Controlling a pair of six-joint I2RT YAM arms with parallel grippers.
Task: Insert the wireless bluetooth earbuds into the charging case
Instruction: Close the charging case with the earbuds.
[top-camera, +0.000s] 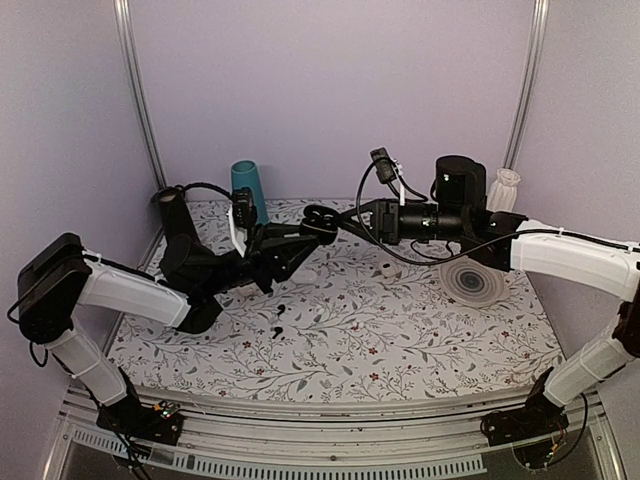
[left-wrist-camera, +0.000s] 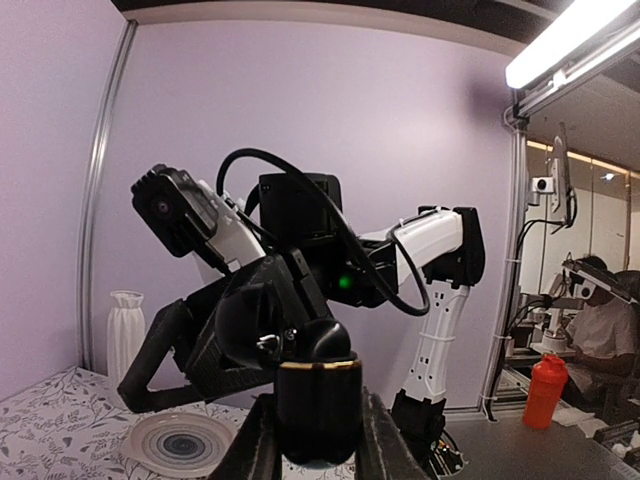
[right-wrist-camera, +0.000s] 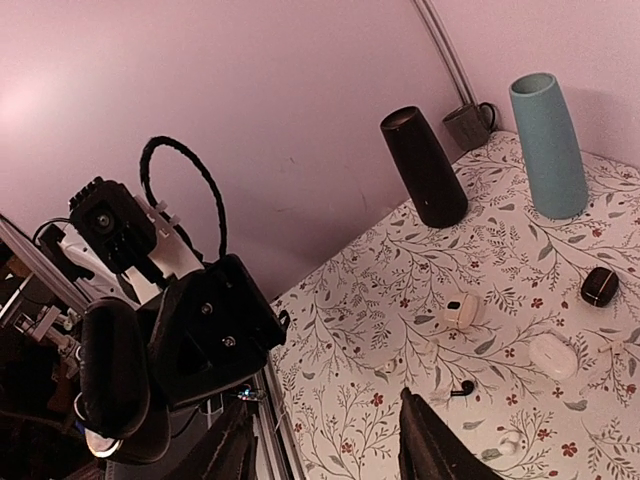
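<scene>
Closest to the left wrist lens, the left end effector (left-wrist-camera: 318, 445) is clamped on the case (left-wrist-camera: 318, 395), one finger on each side of its lower half. What appears at frame centre-left, beyond the case, is the right end effector. From overhead the case (top-camera: 318, 215) hangs above the tabletop (top-camera: 440, 350), upper middle of the frame.

Facing it, the right end effector (right-wrist-camera: 330, 450) stands partly open, with nothing between its fingers; its tips sit just beside the case in the overhead view.

Both earbuds (top-camera: 281, 307) lie on the tabletop below the case in that frame, close together and untouched. One earbud (right-wrist-camera: 460, 390) shows low and right of centre in the right wrist view, near two white cases (right-wrist-camera: 463, 310) and well apart from a small black case (right-wrist-camera: 600, 287) at the right edge.

Each earbud is tiny and black, a rounded head on a short stem. My guess is they are very light, hard and smooth, apt to squirt out of a pinch or roll. Taking one across the stem, or low around the head, should hold best. The case is glossy and likely slick too; gripping its base leaves the inside free.
</scene>
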